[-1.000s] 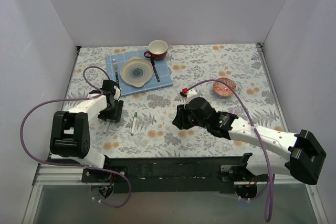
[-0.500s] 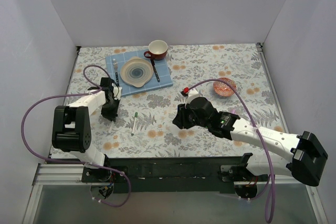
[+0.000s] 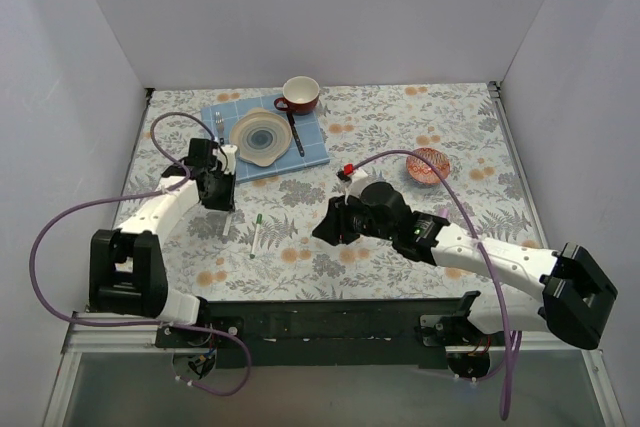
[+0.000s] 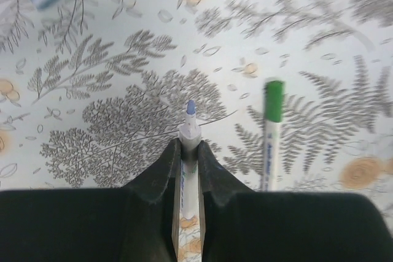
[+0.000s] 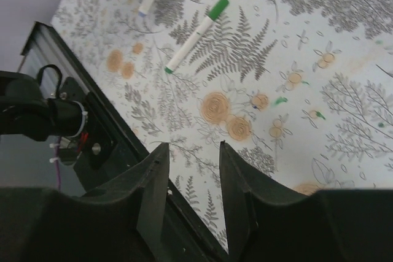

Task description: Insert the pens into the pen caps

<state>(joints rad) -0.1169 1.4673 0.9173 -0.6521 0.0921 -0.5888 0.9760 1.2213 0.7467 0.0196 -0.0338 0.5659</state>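
Note:
My left gripper (image 4: 189, 145) is shut on a slim white pen (image 4: 190, 128) whose blue tip points away from the fingers, lifted just above the floral cloth. In the top view this gripper (image 3: 224, 207) hovers left of centre. A second white pen (image 3: 255, 235) lies flat on the cloth to its right; it has a thick green end (image 4: 273, 99) that looks like a pen cap, and a small green tip (image 5: 167, 70). My right gripper (image 5: 193, 146) is open and holds nothing, over the cloth near the front edge, right of that pen (image 5: 193, 35). No loose pen cap shows.
A blue mat (image 3: 315, 149) at the back holds a plate (image 3: 260, 137), a fork and a dark-handled knife, with a red cup (image 3: 299, 94) behind. A pink bowl (image 3: 428, 166) sits at the right. The black front rail (image 3: 330, 322) borders the table.
The left gripper closed on the blue-tipped pen and rose toward the back with it. The right gripper shifted left and its jaws widened a little.

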